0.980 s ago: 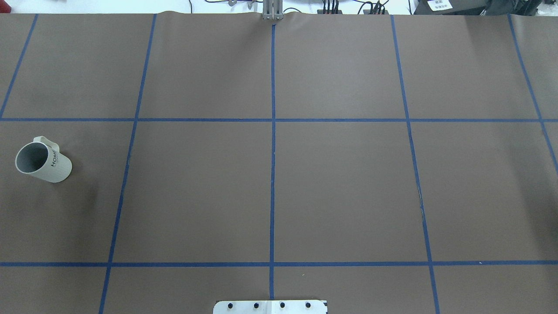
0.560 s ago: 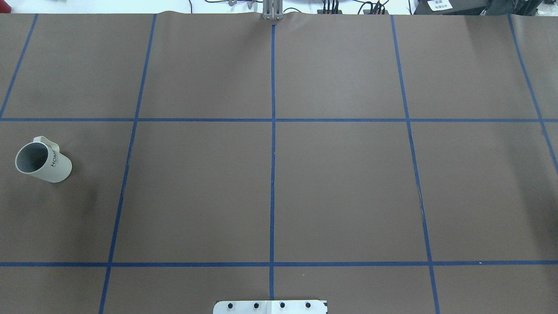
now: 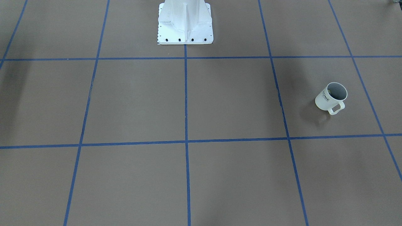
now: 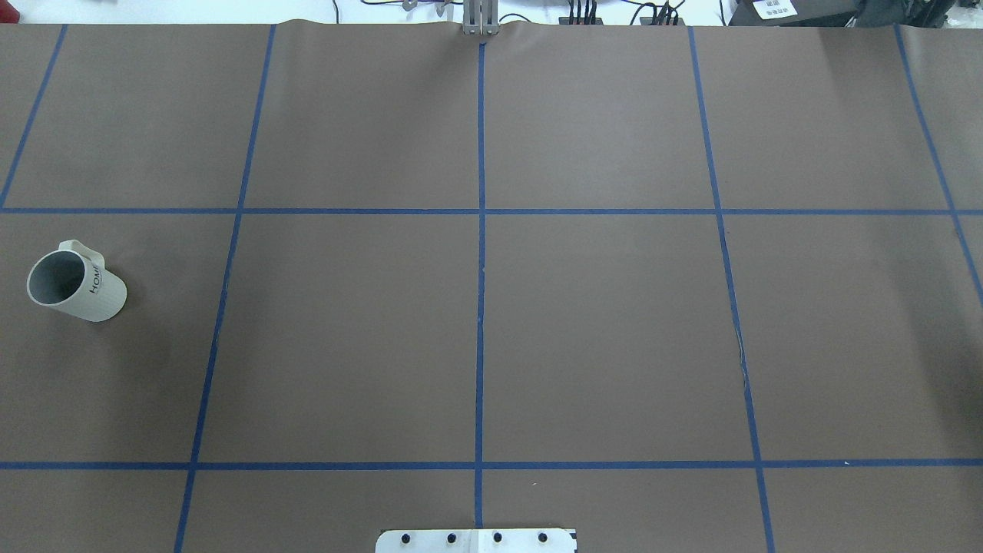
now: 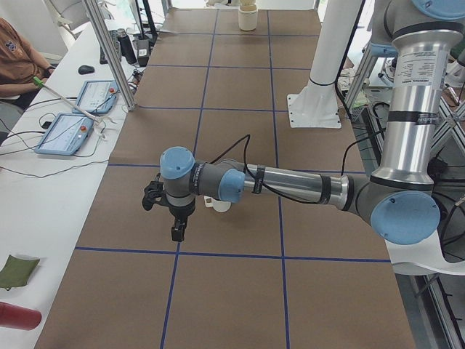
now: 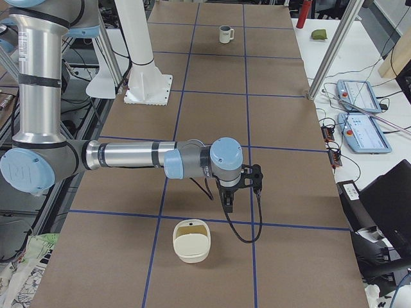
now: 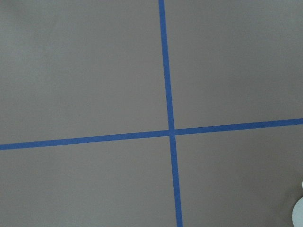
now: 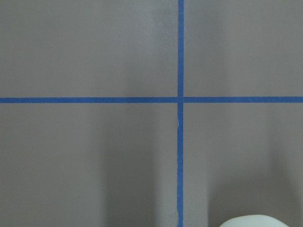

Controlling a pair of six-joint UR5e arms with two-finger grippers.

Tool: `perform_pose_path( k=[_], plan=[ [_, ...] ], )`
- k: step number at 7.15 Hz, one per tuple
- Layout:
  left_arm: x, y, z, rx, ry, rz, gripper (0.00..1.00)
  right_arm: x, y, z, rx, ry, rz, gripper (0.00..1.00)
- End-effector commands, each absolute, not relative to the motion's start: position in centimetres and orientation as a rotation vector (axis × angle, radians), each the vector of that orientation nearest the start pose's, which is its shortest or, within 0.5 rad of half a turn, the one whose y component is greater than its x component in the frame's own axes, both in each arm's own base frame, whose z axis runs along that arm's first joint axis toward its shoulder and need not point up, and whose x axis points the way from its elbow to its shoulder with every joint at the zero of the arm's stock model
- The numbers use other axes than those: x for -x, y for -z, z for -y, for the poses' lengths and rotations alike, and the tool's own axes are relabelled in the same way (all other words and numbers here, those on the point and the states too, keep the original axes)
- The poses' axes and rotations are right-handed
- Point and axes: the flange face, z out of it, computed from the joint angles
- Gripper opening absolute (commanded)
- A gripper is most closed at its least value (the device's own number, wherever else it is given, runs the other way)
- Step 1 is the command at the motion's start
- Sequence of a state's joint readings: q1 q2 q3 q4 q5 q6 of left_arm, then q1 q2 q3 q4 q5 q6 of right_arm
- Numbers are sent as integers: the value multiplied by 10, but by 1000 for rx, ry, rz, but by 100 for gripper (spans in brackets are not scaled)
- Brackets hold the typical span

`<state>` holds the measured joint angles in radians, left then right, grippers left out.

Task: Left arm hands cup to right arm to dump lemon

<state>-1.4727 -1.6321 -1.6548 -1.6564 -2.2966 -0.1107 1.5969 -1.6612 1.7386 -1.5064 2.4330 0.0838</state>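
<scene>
The cup, an off-white "HOME" mug, stands upright on the brown mat at the table's left end. It also shows in the front view and far off in the right side view. A sliver of yellow-green, the lemon, shows inside its rim. The left gripper shows only in the left side view. It hangs over the mat beside the cup, which the forearm partly hides. The right gripper shows only in the right side view. I cannot tell whether either gripper is open or shut.
A cream bin sits on the mat near the right gripper, and shows far off in the left side view. The white robot pedestal stands at the table's middle edge. Tablets and a seated person are at the side bench.
The cup has not moved. The faint shadow on the mat beside it has thinned.
</scene>
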Motion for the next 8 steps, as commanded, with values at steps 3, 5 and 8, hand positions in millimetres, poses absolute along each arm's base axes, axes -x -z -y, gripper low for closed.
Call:
perform_pose_path(
  k=[3,5,8],
  plan=[
    [-63,-538,514,-55,-53,-893,100,-68,-603,461,-108,-42,864,100],
    [-98,-557,469,-63,-4,-875,100,-68,-600,462,-111,-41,865,100],
    [-141,-577,451,-39,8,-849,100,-68,-599,462,-113,-40,863,100]
  ],
)
